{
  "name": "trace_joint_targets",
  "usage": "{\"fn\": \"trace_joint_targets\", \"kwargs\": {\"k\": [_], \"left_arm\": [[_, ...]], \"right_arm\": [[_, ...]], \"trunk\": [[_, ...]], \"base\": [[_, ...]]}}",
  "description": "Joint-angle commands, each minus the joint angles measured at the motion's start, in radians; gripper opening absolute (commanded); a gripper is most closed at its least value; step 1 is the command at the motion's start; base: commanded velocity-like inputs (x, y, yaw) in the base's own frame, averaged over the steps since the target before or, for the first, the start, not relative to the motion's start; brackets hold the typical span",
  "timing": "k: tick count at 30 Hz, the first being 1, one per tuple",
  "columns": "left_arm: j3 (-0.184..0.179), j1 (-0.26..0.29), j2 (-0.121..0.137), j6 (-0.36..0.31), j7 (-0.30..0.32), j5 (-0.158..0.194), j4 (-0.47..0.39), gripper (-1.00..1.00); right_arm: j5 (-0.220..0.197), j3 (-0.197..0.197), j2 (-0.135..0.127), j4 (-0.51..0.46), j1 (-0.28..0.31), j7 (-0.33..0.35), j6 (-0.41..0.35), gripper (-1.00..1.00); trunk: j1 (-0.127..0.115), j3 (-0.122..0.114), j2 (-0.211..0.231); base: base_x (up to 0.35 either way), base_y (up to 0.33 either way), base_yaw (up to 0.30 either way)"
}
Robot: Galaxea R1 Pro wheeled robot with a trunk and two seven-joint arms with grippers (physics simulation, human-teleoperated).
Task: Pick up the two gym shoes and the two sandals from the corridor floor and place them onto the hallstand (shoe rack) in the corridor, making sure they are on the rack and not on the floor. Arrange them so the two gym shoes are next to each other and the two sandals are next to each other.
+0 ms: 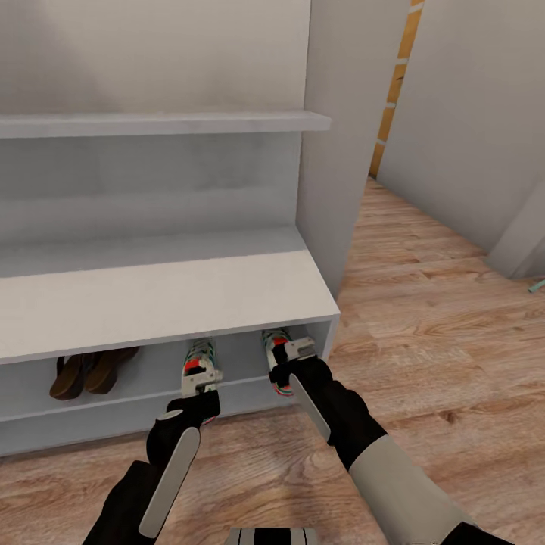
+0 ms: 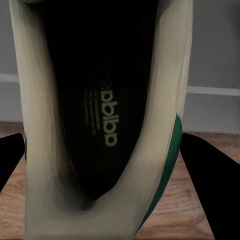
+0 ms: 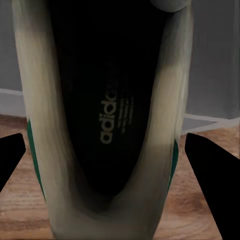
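You have both arms reaching toward the long low white shoe rack (image 1: 151, 303), each at the heel of a white lace-up sneaker with green stripes and red-orange accents. Your left gripper (image 1: 200, 387) sits at the heel of the left sneaker (image 1: 200, 357), which pokes out from the rack's open shelf level under the bench top, toe pointing inward. Your right gripper (image 1: 291, 362) is at the heel of the right sneaker (image 1: 275, 341), which lies on the same shelf near the rack's right end, a gap apart from the other shoe. In the left wrist view the sneaker's dark insole (image 2: 107, 115) with its printed lettering lies between the two black fingers (image 2: 207, 175), which stand apart on either side of the shoe; the right wrist view shows the same with the other sneaker (image 3: 110, 120) and fingers (image 3: 212, 175). You cannot tell from these views whether either gripper actually presses on its shoe. The pair of brown leather flip-flop sandals (image 1: 89, 371) lies together on the same shelf, further left. Light brown wood-plank floor (image 1: 424, 303) stretches beside the rack.
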State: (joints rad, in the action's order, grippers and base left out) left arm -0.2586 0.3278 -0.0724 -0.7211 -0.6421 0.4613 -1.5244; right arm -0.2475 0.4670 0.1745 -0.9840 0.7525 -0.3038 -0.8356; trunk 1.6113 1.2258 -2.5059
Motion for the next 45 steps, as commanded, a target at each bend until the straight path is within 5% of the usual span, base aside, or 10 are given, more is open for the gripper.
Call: {"fn": "trace_joint_targets", "kwargs": {"k": [1,9,24,45], "left_arm": [[0.0,-0.002,0.0,0.0,0.001,0.0,-0.001,-1.0],[0.001,-0.015,0.004,0.0,0.0,-0.002,-0.003,-1.0],[0.003,-0.018,0.005,0.0,-0.005,-0.003,-0.002,-1.0],[0.001,-0.018,0.004,-0.001,-0.005,-0.002,0.008,-1.0]], "right_arm": [[-0.026,0.0,0.0,0.007,0.006,0.0,0.002,-1.0],[-0.084,0.001,0.0,0.02,0.017,0.0,0.041,-1.0],[-0.088,0.001,0.0,0.089,0.015,0.003,0.127,-1.0],[-0.087,-0.006,0.0,0.093,0.012,-0.004,0.13,-1.0]], "trunk": [[0.0,0.0,0.0],[0.0,0.0,0.0],[0.0,0.0,0.0],[0.0,0.0,0.0]], "base": [[0.002,0.0,0.0],[0.0,0.005,0.0],[0.0,0.136,0.0],[0.034,0.003,0.056]]}}
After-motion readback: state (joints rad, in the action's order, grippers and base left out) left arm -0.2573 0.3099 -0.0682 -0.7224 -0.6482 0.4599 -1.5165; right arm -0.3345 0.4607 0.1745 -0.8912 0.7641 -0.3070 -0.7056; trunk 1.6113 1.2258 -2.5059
